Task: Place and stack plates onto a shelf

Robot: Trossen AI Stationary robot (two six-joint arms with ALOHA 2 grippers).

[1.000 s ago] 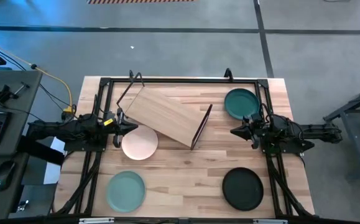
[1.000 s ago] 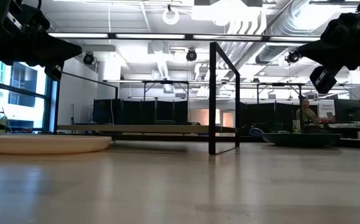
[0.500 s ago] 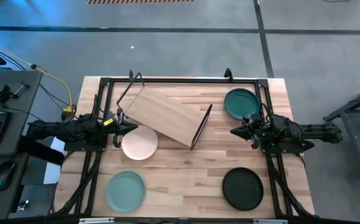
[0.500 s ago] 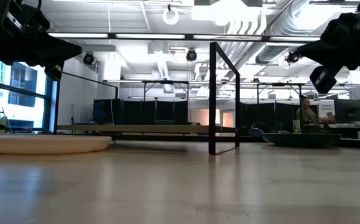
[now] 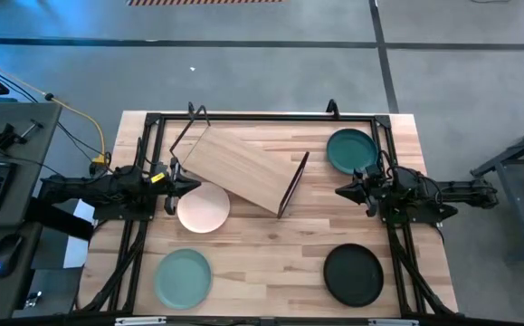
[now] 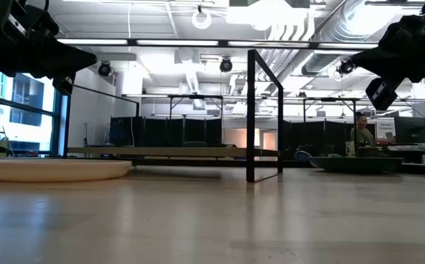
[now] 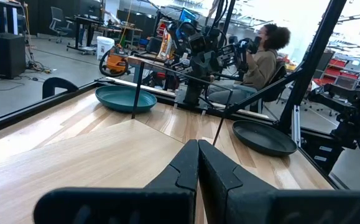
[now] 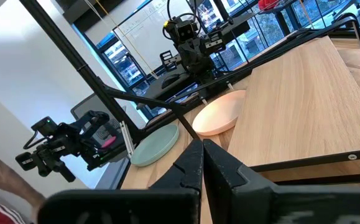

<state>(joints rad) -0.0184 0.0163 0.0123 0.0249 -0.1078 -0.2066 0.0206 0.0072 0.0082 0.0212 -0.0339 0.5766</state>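
The shelf (image 5: 243,166), a pale wood board with black frame ends, stands slanted at the table's far middle. The pink-cream plate (image 5: 203,207) lies just near of its left end, the mint plate (image 5: 183,276) at the near left, the teal plate (image 5: 351,149) at the far right, the black plate (image 5: 353,273) at the near right. My left gripper (image 5: 192,185) hovers shut at the shelf's left end, above the pink plate's far rim; its own view shows the fingertips together (image 7: 198,144). My right gripper (image 5: 340,191) hovers shut right of the shelf, fingertips together (image 8: 202,144).
A black metal frame (image 5: 263,118) runs along the table's edges, and each arm stands on its own side of it. Bare wood (image 5: 271,258) lies between the mint and black plates. A person (image 7: 263,56) sits beyond the table's right side.
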